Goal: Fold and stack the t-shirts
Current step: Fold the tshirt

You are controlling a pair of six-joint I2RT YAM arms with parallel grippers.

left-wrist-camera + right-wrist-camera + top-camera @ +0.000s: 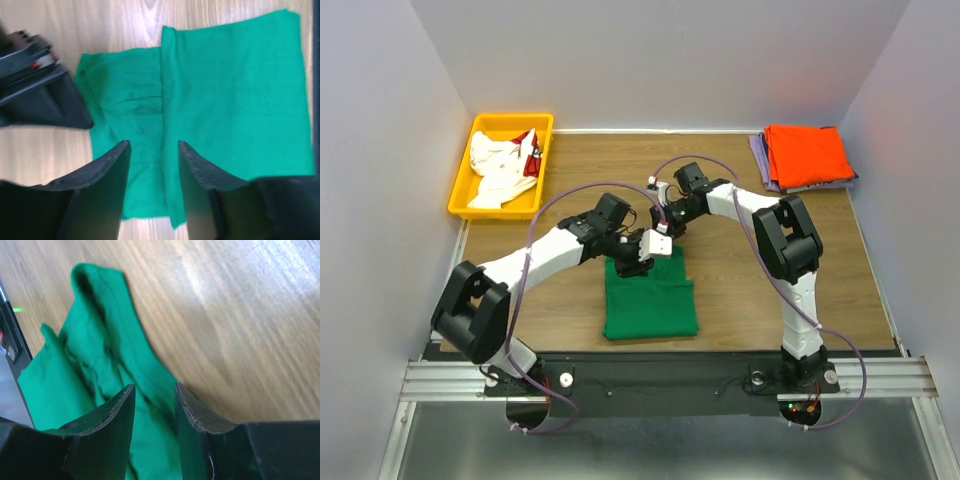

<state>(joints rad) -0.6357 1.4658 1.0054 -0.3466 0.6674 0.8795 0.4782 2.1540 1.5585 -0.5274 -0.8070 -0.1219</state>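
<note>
Left claw (154,150) and right claw (154,390) parted, empty, above the part-folded green t-shirt (650,305) mid-table; orange t-shirt (805,155) stacked on lavender t-shirt (761,160) far right, white t-shirts (495,170) unfolded in yellow bin (460,185), seemingly halfway.

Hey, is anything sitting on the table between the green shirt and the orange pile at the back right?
Nothing on the table lies between the green shirt and the orange shirt pile. Only the right arm reaches over that stretch, the right hand at the green shirt's far edge.
</note>
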